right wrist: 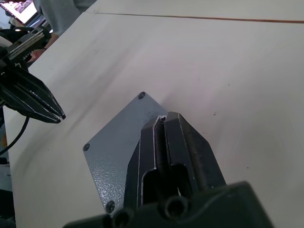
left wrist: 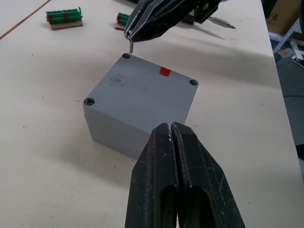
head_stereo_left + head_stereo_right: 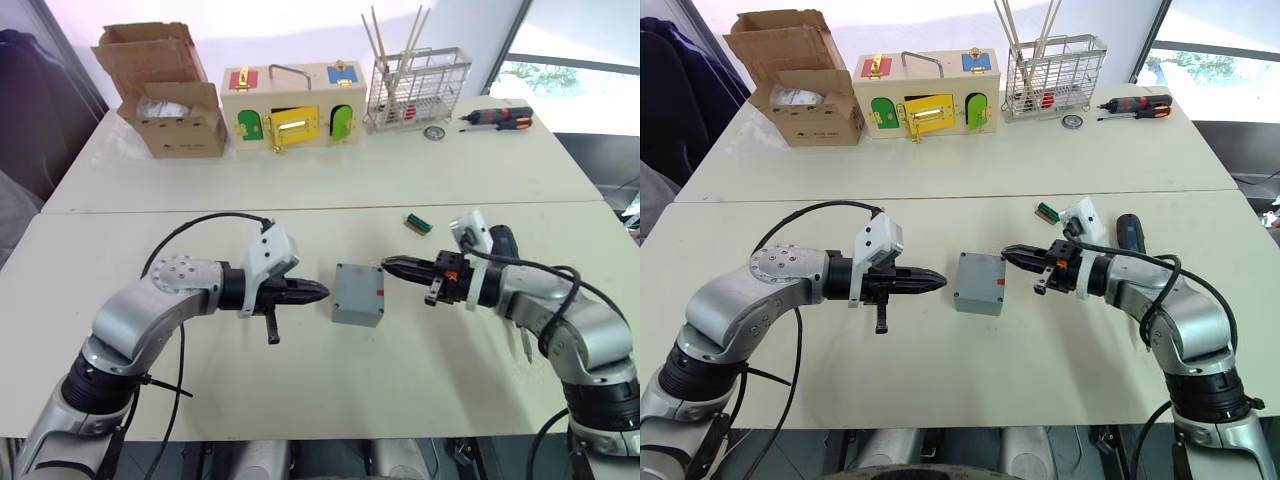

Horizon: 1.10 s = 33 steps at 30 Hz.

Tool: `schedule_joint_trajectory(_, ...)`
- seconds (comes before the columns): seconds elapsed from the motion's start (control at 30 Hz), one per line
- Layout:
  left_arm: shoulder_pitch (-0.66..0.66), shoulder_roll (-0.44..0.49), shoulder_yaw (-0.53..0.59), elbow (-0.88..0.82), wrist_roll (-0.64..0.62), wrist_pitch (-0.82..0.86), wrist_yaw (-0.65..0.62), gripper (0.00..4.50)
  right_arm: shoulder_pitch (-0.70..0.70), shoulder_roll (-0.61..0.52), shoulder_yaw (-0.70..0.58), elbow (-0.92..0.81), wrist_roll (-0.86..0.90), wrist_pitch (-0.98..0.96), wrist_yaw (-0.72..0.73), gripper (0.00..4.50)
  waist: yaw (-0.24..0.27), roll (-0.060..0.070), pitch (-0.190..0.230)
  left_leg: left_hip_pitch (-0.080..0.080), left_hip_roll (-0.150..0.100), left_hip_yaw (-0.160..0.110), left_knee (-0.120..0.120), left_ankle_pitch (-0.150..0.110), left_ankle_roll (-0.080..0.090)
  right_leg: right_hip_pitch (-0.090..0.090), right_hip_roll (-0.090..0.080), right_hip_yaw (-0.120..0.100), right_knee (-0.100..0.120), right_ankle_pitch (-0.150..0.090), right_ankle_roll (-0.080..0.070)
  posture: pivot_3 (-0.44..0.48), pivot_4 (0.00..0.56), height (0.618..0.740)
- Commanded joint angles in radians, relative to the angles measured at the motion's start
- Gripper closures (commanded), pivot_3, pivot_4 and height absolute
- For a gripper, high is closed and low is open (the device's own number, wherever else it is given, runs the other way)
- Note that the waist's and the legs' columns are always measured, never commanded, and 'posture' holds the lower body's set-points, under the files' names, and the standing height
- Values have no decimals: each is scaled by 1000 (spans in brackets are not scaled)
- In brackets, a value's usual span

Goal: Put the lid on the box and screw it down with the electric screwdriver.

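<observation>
Two hands flank the box (image 3: 358, 294) | left hand (image 3: 318, 292) pinched closed (empty) | right hand (image 3: 392, 266) closed, holding a small pin.

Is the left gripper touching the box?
Apart. The left eye view shows bare table between the shut left gripper and the box.

Box (image 3: 358, 294) mid-bench, lid on. Left end effector (image 3: 322, 293) just beside its left face, right end effector (image 3: 388, 265) at its right top corner; both pinched closed. Open bench toward near edge. Green terminal block (image 3: 418, 223) and electric screwdriver (image 3: 1130, 233) crowd the right side. Far edge lined: cardboard box (image 3: 170, 92), wooden latch box (image 3: 292, 105), wire rack (image 3: 418, 90).
</observation>
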<state>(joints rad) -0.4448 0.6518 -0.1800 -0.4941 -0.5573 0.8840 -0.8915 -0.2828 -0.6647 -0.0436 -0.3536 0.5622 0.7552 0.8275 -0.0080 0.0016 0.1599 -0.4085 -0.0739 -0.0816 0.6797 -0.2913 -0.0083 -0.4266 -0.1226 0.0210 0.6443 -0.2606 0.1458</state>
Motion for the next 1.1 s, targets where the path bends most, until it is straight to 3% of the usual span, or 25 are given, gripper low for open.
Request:
schedule_joint_trajectory(0.03, -15, 9, 4, -21, -2, -11, 3, 4500, -11, 9, 5, -16, -1, -27, -3, 4425, 0, 0, 0, 0, 0, 0, 0, 0, 0, 0, 0, 0, 0, 0, 0, 0, 150, 730)
schedule_joint_trajectory(1.1, -12, 0, -4, -15, 5, -24, 28, 4500, -7, 1, -3, 25, 1, -28, -3, 4425, 0, 0, 0, 0, 0, 0, 0, 0, 0, 0, 0, 0, 0, 0, 0, 0, 150, 730)
